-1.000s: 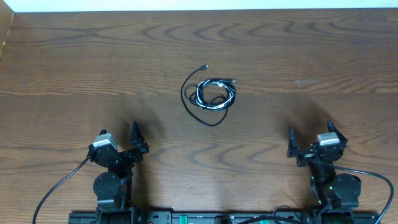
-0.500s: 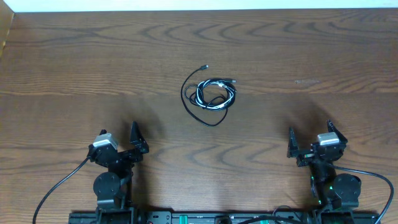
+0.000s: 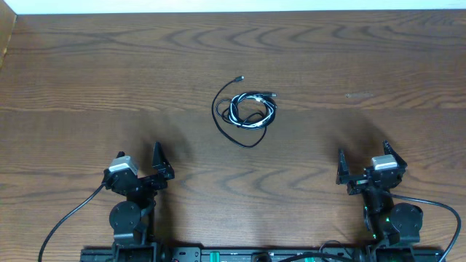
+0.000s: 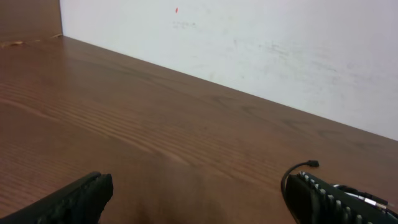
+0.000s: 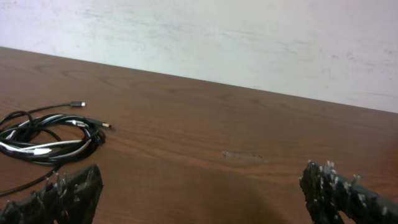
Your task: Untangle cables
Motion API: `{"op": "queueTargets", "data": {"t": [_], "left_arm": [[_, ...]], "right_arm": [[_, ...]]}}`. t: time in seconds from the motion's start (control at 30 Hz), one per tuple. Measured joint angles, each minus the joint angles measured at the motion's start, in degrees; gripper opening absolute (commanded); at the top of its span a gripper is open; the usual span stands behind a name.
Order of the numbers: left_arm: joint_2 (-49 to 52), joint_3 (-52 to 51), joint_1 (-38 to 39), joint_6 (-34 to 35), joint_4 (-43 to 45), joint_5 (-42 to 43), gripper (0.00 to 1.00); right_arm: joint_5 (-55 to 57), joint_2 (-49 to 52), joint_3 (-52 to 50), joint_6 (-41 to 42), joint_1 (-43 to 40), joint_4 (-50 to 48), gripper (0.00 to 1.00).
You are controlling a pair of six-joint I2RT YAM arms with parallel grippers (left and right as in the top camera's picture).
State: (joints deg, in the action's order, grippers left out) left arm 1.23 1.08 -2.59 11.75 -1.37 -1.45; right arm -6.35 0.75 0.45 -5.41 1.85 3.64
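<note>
The cables point(image 3: 247, 110) lie in a small tangled coil of black and white cords at the middle of the wooden table, with one plug end point(image 3: 241, 78) sticking out toward the back. They also show at the left of the right wrist view point(image 5: 46, 138), and a bit shows at the right edge of the left wrist view point(image 4: 305, 167). My left gripper point(image 3: 138, 171) is open and empty at the front left, far from the coil. My right gripper point(image 3: 362, 169) is open and empty at the front right.
A white wall point(image 4: 249, 43) runs behind the table's back edge. A raised wooden side point(image 3: 7, 36) stands at the far left. Thick black arm wires point(image 3: 69, 218) trail at the front edge by each arm base.
</note>
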Motion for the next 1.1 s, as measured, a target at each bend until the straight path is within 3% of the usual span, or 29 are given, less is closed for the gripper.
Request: {"op": "queueTargets", "data": {"t": [0.8, 1.1], "left_arm": [[0.3, 1.3, 0.0, 0.0, -2.3, 0.0, 0.95], [10.0, 7.3, 0.0, 0.0, -4.3, -0.1, 0.95]], "right_arm": [[-1.8, 0.1, 0.0, 0.0, 0.0, -1.8, 0.99], [-2.9, 3.1, 2.1, 0.0, 0.0, -1.7, 0.99]]}}
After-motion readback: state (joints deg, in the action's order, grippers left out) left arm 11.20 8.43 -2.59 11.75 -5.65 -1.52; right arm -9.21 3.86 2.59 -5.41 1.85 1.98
